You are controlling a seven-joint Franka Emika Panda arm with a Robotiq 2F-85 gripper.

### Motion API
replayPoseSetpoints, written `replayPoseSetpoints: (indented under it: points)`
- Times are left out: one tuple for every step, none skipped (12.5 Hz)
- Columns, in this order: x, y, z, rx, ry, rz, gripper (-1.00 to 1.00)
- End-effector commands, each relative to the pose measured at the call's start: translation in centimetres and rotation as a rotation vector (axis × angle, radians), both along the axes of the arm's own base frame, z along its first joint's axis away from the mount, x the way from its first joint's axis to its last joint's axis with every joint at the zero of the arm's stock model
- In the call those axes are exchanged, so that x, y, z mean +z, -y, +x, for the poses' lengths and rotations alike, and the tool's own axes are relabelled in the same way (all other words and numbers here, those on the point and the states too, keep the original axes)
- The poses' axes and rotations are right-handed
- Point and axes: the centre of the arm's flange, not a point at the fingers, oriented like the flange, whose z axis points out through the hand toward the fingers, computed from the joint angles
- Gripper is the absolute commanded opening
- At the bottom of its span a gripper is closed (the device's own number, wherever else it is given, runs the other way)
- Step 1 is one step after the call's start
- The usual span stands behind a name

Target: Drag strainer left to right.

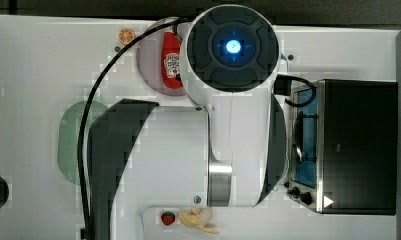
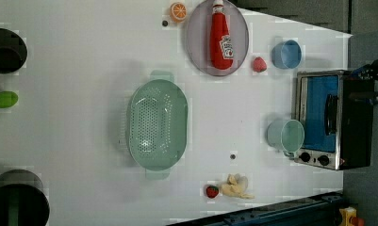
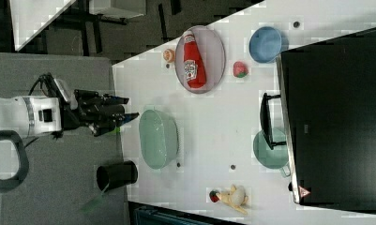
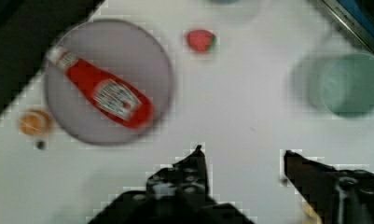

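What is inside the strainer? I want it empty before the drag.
The left view shows the strainer's perforated floor bare, with nothing lying in it. In the top view the arm covers most of it.

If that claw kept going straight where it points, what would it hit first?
Probably the bare table: in the wrist view it lies ahead of the open gripper. The strainer sits close beside that line in the right view, so depth is unsure.
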Motion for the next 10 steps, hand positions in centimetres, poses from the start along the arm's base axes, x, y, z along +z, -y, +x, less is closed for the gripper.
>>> replayPoseSetpoints:
  points:
    - [7.5, 2.3, -13.7, -0.101, 0.021, 0.025, 0.59]
    - [7.5, 2.0, -13.6, -0.098, 0.021, 0.026, 0.79]
    - [7.4, 1.2, -13.5, -0.089, 0.018, 0.029, 0.99]
    - [7.1, -0.3, -13.3, -0.065, 0.012, 0.032, 1.0]
    - [6.7, -2.4, -13.0, -0.035, 0.004, 0.033, 1.0]
    - [6.0, -5.0, -12.6, -0.016, -0.007, 0.025, 1.0]
    - [5.2, -7.8, -12.3, -0.012, -0.02, 0.012, 1.0]
    - [4.1, -10.8, -12.1, -0.025, -0.03, -0.007, 1.0]
    - [2.8, -14.0, -12.0, -0.054, -0.039, -0.027, 1.0]
    - [1.5, -17.2, -11.9, -0.086, -0.037, -0.042, 1.0]
